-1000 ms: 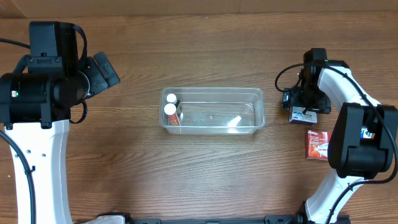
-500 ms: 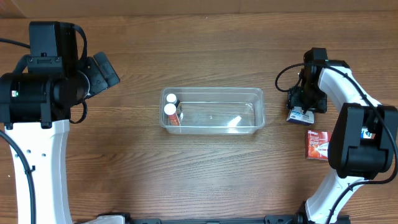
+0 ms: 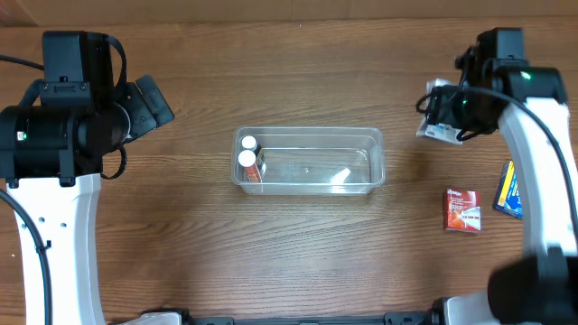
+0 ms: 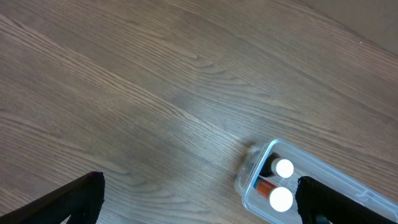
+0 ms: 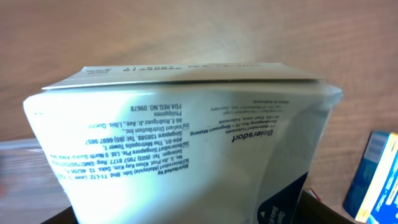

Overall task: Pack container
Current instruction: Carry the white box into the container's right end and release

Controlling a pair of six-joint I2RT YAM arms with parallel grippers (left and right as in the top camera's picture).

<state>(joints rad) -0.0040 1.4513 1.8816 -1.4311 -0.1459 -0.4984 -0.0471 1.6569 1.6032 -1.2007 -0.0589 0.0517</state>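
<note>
Box, white, clamped in rt tool near container rt end; lt tool spread wide, holding nothing, over worktop.

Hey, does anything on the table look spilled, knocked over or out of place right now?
Nothing stands out. Two bottles stand upright at the left end of the container, the red box and blue box lie flat, and the right gripper holds the white box.
</note>
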